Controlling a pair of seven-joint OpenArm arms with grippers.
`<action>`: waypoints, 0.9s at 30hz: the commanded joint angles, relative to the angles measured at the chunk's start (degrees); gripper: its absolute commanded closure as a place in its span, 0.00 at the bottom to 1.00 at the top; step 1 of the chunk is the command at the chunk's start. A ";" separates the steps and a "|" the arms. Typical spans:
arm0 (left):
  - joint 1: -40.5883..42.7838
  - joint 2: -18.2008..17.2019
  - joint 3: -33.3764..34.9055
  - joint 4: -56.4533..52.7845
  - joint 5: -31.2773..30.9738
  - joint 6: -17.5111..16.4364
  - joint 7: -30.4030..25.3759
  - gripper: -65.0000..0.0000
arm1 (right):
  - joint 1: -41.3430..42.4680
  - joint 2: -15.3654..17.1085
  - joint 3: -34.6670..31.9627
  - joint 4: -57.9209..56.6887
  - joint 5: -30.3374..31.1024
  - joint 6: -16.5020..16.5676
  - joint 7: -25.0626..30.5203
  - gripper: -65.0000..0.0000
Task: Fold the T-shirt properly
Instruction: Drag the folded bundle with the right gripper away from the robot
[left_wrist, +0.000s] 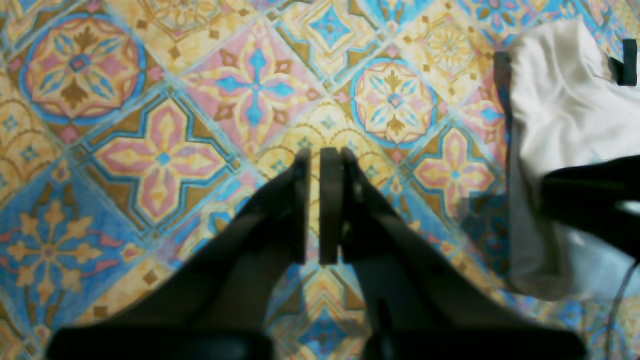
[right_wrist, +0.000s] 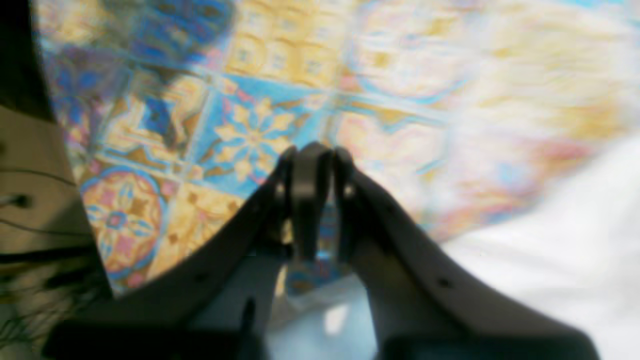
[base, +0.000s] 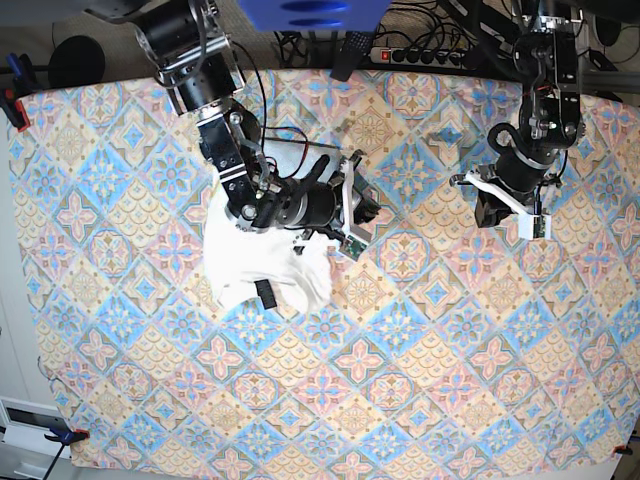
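Right claw (base: 352, 222) hangs low at the edge of the crumpled white cotton T-shirt (base: 262, 262), which lies folded into a loose, compact bundle on the patterned-tile worktop (base: 420, 380), and that closeness is what the next move turns on. From the T-shirt, this claw sits at the bundle's upper side edge, toward the middle of the worktop, with the arm reaching across the cloth from the far corner; in the right wrist view its jaws look drawn nearly together over bare pattern, with white fabric spreading just beside and below them, and nothing visibly pinched, though blur makes a thin fold hard to rule out. The left claw (base: 510, 212) is well apart from the T-shirt, on the opposite side of the worktop, clenched on nothing above bare tiles. The bundle's long axis seems to run from under the right arm toward the near edge, where a small black neck label (base: 265, 294) shows. By my judgement the folding is well along: the shirt is already folded up small, and the right arm is plainly the nearer one to take hold.
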 joint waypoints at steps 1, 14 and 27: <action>0.49 -0.64 -1.45 1.74 -0.12 -0.19 -1.37 0.96 | 1.30 -0.07 0.17 -1.54 0.64 0.14 2.05 0.93; 1.02 -0.73 -2.86 2.00 -0.56 -0.27 -1.37 0.96 | -0.28 9.87 12.83 -6.28 0.55 0.14 5.65 0.93; 1.28 -0.64 -2.86 2.00 -2.58 -0.36 -1.37 0.96 | -0.28 14.53 22.50 -6.28 0.55 0.14 5.39 0.93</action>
